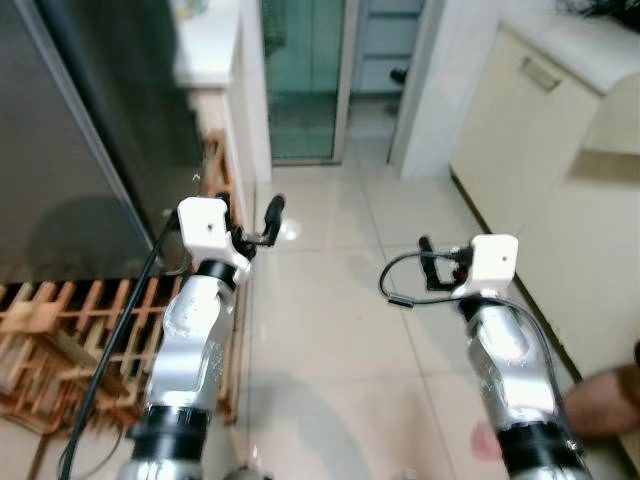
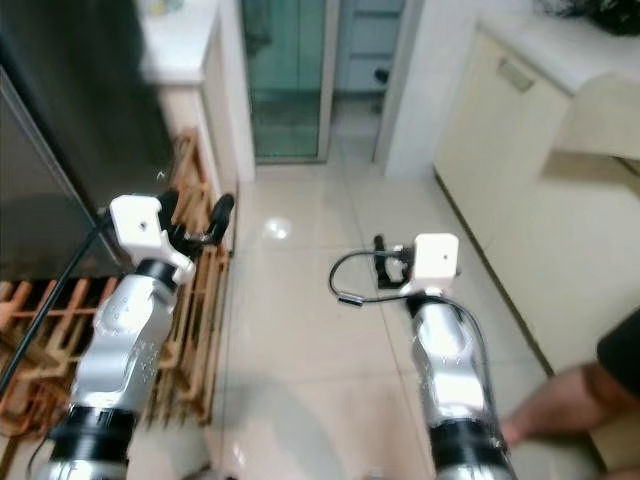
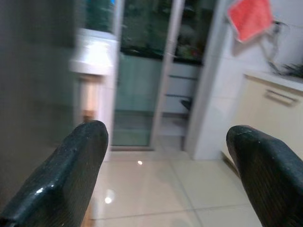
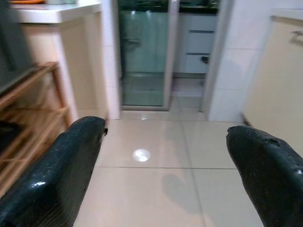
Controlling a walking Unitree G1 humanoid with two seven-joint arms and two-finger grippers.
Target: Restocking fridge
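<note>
The fridge point(image 1: 70, 150) is a tall dark front on my left, with its door closed. My left gripper point(image 1: 250, 215) is raised close beside it, open, with nothing between its fingers point(image 3: 71, 175). My right gripper point(image 1: 440, 262) is held out over the tiled floor point(image 1: 330, 330), also open and empty, as its own fingers point(image 4: 66, 175) show in the right wrist view. No item for stocking is in view.
A low wooden rack point(image 1: 70, 330) stands at the fridge's foot on my left. Cream cabinets point(image 1: 540, 150) run along the right wall. A glass sliding door point(image 1: 300, 80) is straight ahead beyond a white counter point(image 1: 205, 45). A person's leg point(image 2: 570, 400) is at lower right.
</note>
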